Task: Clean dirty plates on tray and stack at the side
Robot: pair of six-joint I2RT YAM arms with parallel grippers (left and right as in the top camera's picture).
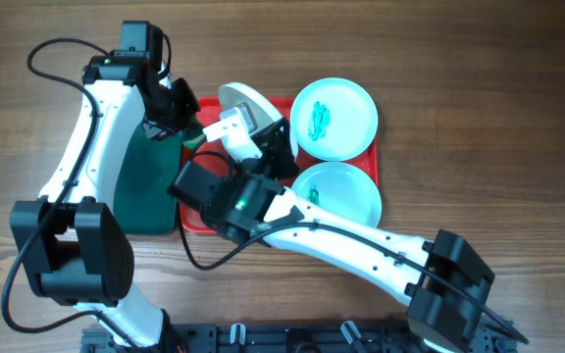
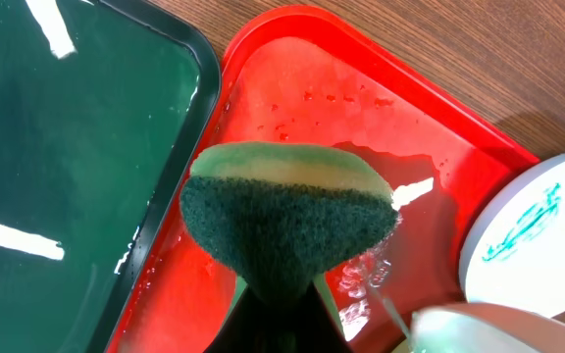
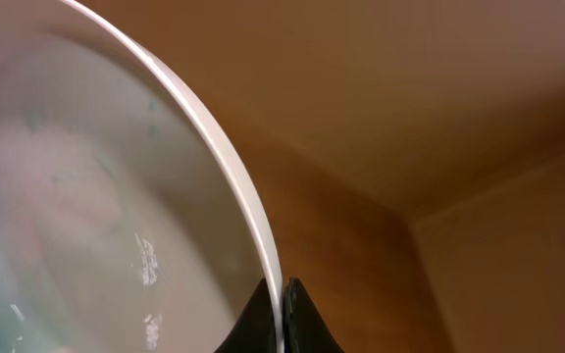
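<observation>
A wood-grain table (image 1: pixel 479 118) filled the view; at its left lay a glossy dark green tray (image 1: pixel 145 186), black-rimmed; just right of that rim was a yellow sponge (image 2: pixel 282 216) with a dark green scouring face.

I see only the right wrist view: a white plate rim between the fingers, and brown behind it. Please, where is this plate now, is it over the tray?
Observer: Yes. The white plate stands tilted on its edge above the red tray, near its far side.
Operator: Does the left arm hold something?
Observer: The left fingers are shut on a yellow-and-green sponge, beside the plate and seemingly apart from it.
Operator: And the other plates?
Observer: Two more lie on the tray's right side: the far aqua plate has a green smear, the near aqua plate shows a small one at its visible edge.
</observation>
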